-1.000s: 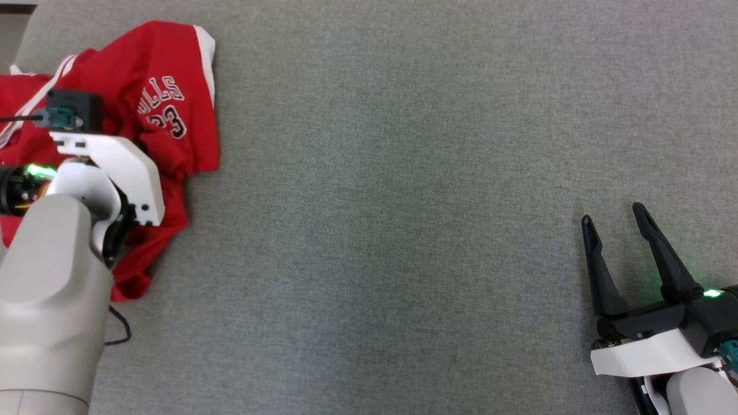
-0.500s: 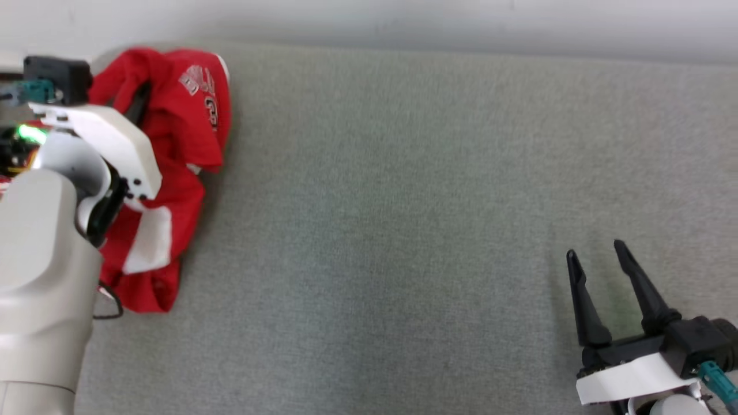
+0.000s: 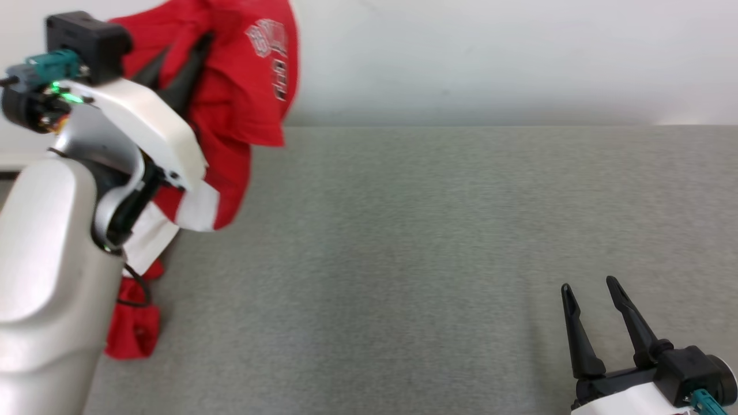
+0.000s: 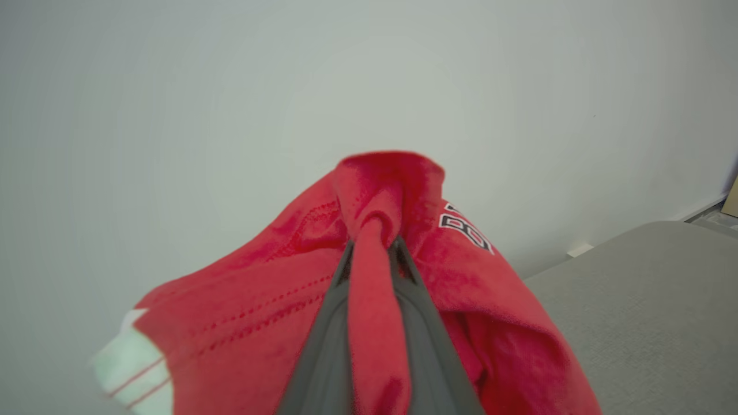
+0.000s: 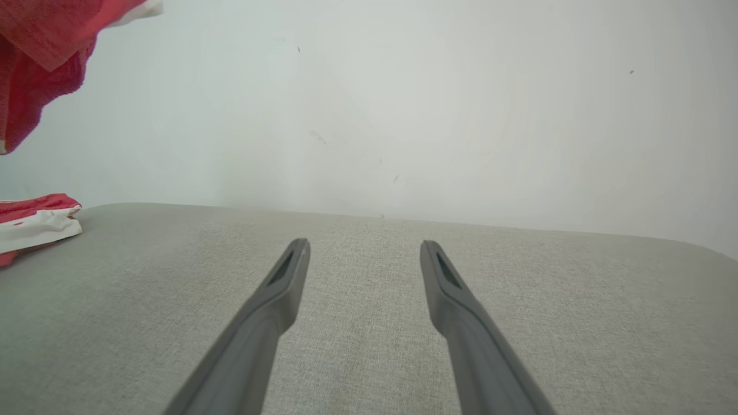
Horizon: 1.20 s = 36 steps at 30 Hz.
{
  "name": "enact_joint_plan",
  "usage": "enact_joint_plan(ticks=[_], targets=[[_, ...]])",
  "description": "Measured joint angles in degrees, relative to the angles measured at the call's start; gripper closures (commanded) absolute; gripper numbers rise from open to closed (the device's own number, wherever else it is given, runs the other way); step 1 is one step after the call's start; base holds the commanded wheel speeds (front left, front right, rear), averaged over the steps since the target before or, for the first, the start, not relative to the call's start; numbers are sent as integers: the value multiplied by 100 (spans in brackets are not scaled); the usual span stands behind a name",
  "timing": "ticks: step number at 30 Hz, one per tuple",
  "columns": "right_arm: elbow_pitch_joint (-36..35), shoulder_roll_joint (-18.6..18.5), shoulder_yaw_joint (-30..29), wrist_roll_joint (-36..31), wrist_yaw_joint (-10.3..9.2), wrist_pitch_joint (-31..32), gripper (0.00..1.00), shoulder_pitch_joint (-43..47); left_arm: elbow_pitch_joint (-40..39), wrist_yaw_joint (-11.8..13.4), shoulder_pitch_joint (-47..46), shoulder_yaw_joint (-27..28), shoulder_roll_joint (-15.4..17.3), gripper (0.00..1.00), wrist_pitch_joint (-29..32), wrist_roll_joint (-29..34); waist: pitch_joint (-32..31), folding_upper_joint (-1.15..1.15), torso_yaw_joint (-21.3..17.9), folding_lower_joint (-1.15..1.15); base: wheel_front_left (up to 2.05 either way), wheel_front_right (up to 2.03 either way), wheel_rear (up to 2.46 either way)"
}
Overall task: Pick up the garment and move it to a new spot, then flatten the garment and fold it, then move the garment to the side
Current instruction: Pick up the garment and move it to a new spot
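Garment is pinched in the left hand, right hand held wide; more height is needed before the trailing hem is carried across the surface.

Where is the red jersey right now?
In the head view the red jersey hangs at the upper left, pinched by the left gripper, jaws shut, its lower end resting on the grey table beside the left arm.

Red garment in left claw
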Motion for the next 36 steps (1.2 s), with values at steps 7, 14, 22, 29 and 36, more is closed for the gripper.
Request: enact_joint_plan(ticks=[7,14,22,29,36], targets=[[-75,31,-4,9,0,0,0,68,-984,37,532,-430,-247,100,285,-109,-123,0,-592,0,0,0,0],[-192,40,-64,47,0,0,0,103,-1199,14,1025,-1263,-688,100,168,-204,-78,0,-1305,0,0,0,0],[-275,48,-143,211,0,0,0,187,-584,16,1053,-1831,-1209,100,-506,-52,140,0,-2030,0,0,0,0],[-299,49,-102,321,0,0,0,185,514,9,1027,-2197,-1330,100,-749,-34,354,0,-2361,1,0,0,0],[-271,51,-96,350,0,0,0,183,1728,56,743,-2316,-1017,100,-1206,378,392,0,-2372,1,0,0,0]])
